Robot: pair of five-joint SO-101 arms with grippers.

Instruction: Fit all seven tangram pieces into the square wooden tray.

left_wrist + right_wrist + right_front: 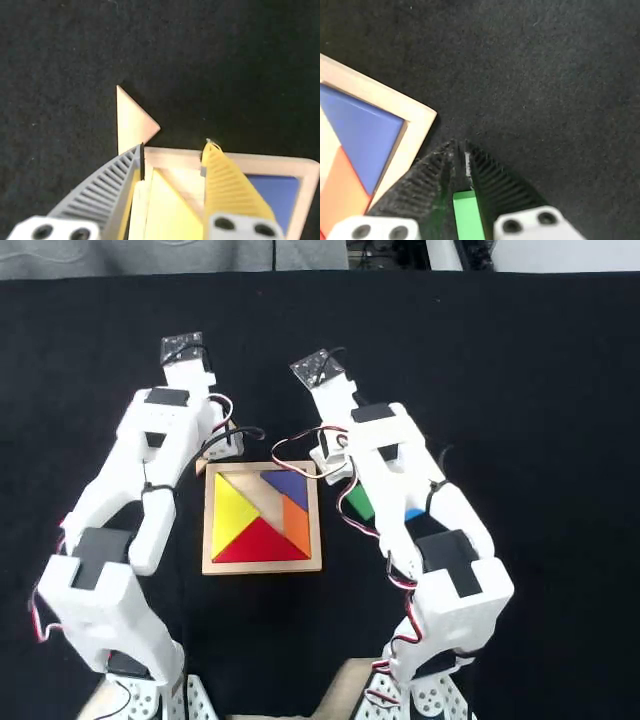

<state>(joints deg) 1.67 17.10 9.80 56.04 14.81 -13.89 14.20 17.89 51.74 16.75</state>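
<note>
- The tray (262,567) lies flat on the black cloth (520,390) between the two arms.
- Four pieces sit inside it. The yellow triangle (232,514) is on the side toward the left arm, and the red triangle (260,543) runs along the edge nearest the arm bases. The orange piece (297,524) is on the side toward the right arm, and the blue piece (286,483) is in the far corner on that same side.
- A patch of bare wood shows in the tray between the yellow triangle and the blue piece.
- A pale triangle (133,122) lies on the cloth outside the tray, touching the rim at the far corner on the left arm's side.
- The left gripper (175,147) hangs over that corner with its jaws about half open and nothing between them. One finger is at the rim by the pale triangle and the other is over the tray.
- The right gripper (460,147) is just outside the tray's far corner by the blue piece. Its jaws are shut beside the green piece (468,216).
- A light blue piece (413,513), mostly hidden, shows beside the right arm.
</note>
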